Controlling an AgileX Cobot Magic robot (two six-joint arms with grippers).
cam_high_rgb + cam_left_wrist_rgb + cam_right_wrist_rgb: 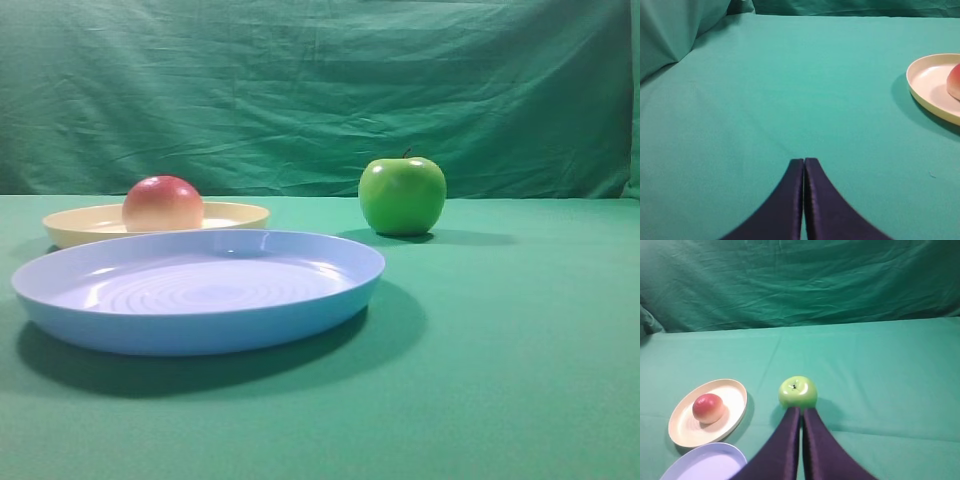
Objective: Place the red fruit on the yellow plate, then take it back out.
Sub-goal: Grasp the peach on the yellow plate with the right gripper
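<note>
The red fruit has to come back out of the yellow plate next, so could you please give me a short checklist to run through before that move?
1. Red fruit sits inside the yellow plate: ok.
2. Fruit uncovered, nothing on top: ok.
3. Left gripper open for a grasp: not ok, shut.
4. Right gripper open: not ok, shut.
5. Either gripper near the fruit: not ok, both apart from it.
6. Green apple and blue plate apart from the fruit: ok.

Red fruit (pixel 162 203) fading yellowish, cream-yellow plate (pixel 235 214), ringed light blue plate (pixel 200 290), green apple (pixel 402 195).
</note>
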